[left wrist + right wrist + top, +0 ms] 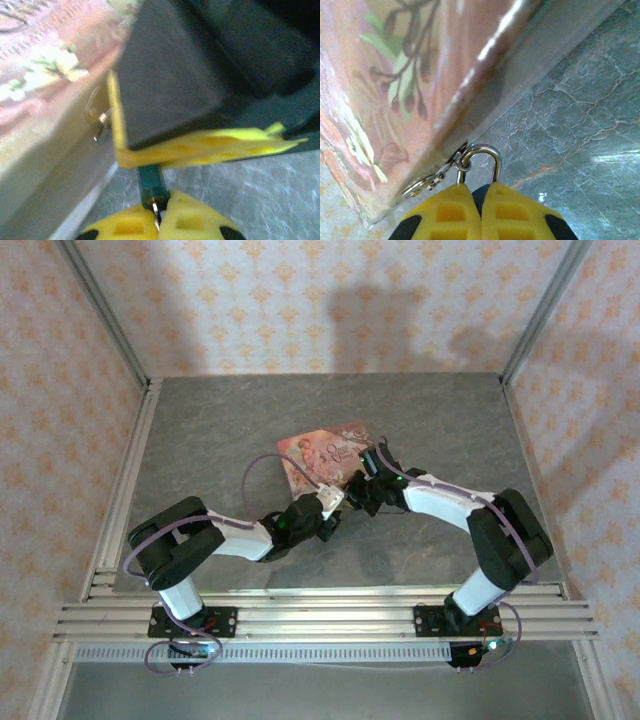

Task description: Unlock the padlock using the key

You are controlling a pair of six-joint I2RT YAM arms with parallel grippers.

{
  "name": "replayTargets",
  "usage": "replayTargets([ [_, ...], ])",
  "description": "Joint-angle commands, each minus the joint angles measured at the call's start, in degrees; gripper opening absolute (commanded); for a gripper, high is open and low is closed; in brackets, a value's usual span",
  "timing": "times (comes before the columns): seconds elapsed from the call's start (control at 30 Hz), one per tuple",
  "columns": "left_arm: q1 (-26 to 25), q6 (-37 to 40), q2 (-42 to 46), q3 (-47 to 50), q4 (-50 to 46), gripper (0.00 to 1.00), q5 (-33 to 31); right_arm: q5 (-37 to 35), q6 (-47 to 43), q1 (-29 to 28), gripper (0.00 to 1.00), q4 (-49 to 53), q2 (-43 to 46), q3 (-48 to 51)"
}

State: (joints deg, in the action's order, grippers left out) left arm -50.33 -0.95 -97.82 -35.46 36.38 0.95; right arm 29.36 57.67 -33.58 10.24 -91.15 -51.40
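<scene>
Right gripper [477, 192] pinches the padlock [482, 147]; left gripper [158, 216] clamps the key [156, 206] at its base. Twist gently, keeping both aligned.

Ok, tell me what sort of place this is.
Probably a robot lab test cell, not a home: an aluminium extrusion frame boxes in a grey stone-look tabletop, wallpaper-patterned panels stand as walls, and the left arm and right arm are bolted to rails.
</scene>
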Motion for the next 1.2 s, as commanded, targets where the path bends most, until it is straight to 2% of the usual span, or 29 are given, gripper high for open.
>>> replayTargets([
  [0.0,-2.8,3.5,0.0,-1.5,2.2,0.04,3.3,3.2,0.5,-2.0,0.0,-1.1,-1.7,-0.6],
  [0.1,-2.8,3.3,0.4,-0.8,2.8,0.09,2.8,2.8,0.1,-1.8,0.0,-1.4,-1.0,-0.1],
  [0.23,-2.8,2.5,1.7,-0.2,1.8,0.33,2.0,1.3,-0.4,-1.4,0.0,-2.5,1.3,1.4],
  [0.37,-2.8,0.6,4.0,1.5,0.4,0.43,1.4,0.2,-1.4,-0.9,0.0,-4.0,3.5,3.3],
  [0.7,-2.4,-7.4,15.9,7.9,-3.9,0.48,-0.7,-4.6,-4.1,0.3,0.0,-8.9,8.2,8.8],
  [0.97,1.6,-15.1,31.8,13.3,-13.0,0.52,-6.1,-7.3,-5.4,0.7,0.0,-13.2,10.2,11.0],
  [1.17,4.1,-15.8,43.3,15.6,-21.5,0.54,-8.7,-9.7,-3.2,0.7,0.0,-15.4,10.6,12.5],
])
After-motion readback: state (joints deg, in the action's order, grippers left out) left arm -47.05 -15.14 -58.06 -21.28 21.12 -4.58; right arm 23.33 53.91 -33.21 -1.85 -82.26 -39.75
